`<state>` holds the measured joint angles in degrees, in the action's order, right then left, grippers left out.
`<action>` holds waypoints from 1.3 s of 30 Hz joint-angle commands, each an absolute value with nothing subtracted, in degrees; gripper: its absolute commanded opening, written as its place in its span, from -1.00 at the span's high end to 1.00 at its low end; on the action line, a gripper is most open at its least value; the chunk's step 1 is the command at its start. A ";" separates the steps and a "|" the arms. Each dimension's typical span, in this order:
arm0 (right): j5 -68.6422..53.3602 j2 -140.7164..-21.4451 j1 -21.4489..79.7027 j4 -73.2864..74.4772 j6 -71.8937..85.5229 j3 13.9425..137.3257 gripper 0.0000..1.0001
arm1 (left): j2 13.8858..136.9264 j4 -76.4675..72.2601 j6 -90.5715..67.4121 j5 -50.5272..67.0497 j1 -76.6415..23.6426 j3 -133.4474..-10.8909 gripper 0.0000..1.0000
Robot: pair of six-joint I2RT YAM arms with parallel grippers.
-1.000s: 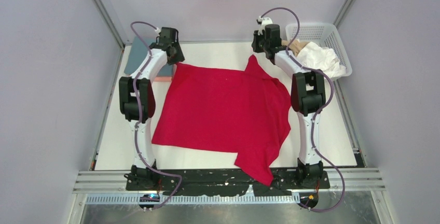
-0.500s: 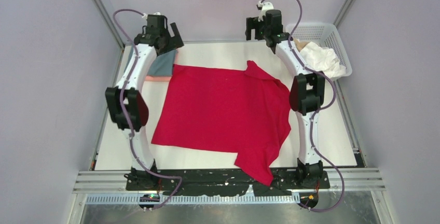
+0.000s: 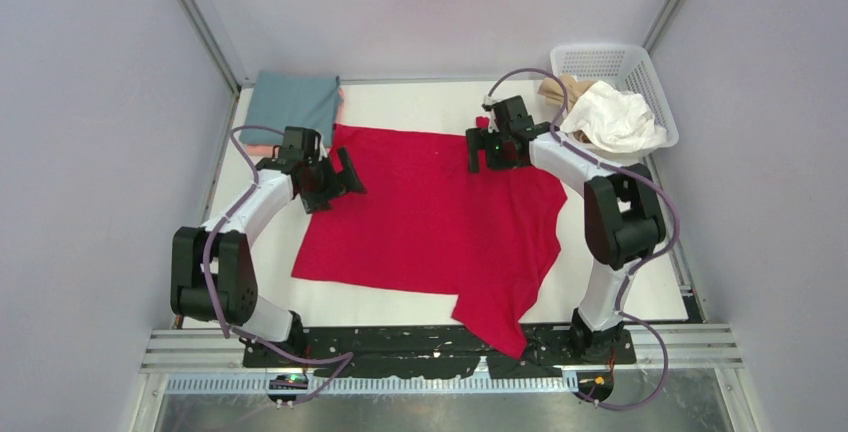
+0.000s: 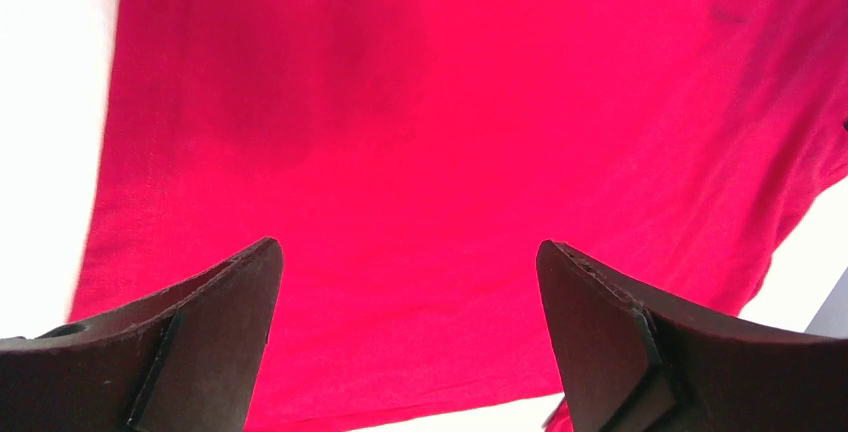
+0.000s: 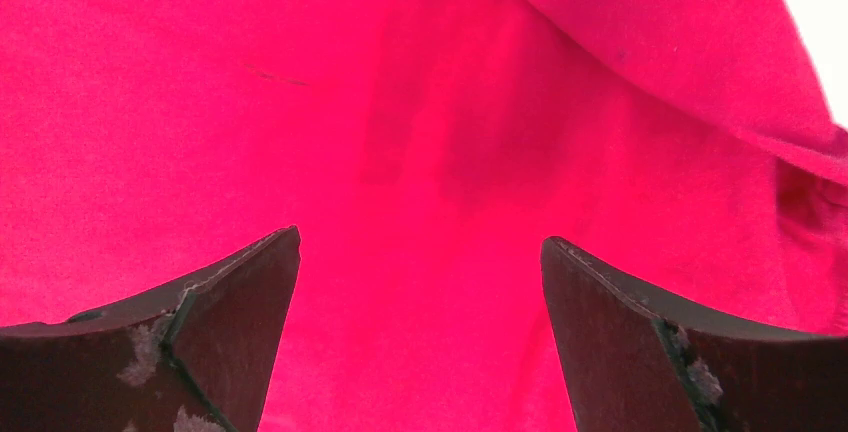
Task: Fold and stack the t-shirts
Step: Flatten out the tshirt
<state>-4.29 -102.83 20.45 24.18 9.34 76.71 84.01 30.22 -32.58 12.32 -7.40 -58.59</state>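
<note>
Currently: red t-shirt [image 3: 430, 214] spread flat on desk [image 3: 640, 262]. Left claw [image 4: 408, 247], right claw [image 5: 420, 237] both wide open, empty, above the shirt, in from its far edge. Grey-teal t-shirt [image 3: 295, 102] folded, desk's far-left corner.

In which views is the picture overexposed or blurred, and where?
Left wrist view: the table beside the red shirt is blown out to white, and the shirt's edge looks smeared. Right wrist view: the table corner is blown out too; the cloth is sharp. Top view: evenly lit, sharp, soft shadows.

Left claw [image 3: 347, 176] spread wide, empty; right claw [image 3: 481, 152] same.
</note>
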 commanded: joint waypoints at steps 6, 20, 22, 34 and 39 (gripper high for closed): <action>1.30 -115.90 15.44 21.60 11.44 88.04 -0.91 | 89.73 28.65 -33.27 10.30 -7.17 -56.87 -0.99; 8.62 -135.24 9.83 26.37 12.63 125.83 -0.90 | 90.12 31.60 -32.29 7.98 -5.63 -55.45 -0.99; 12.23 -133.76 9.86 26.15 12.36 126.14 -0.90 | 88.96 31.49 -32.30 8.00 -5.62 -54.78 -0.99; 7.26 -114.21 16.39 25.23 13.50 96.73 -0.90 | 86.41 30.46 -32.74 9.23 -5.62 -53.71 -0.99; 6.00 -102.79 16.42 26.30 21.44 77.37 -0.91 | 85.37 30.14 -32.46 8.83 -5.62 -53.22 -0.99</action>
<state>5.72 -113.71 17.67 25.43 14.00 89.76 87.88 31.29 -32.77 8.64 -5.87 -53.69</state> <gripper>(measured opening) 0.954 0.994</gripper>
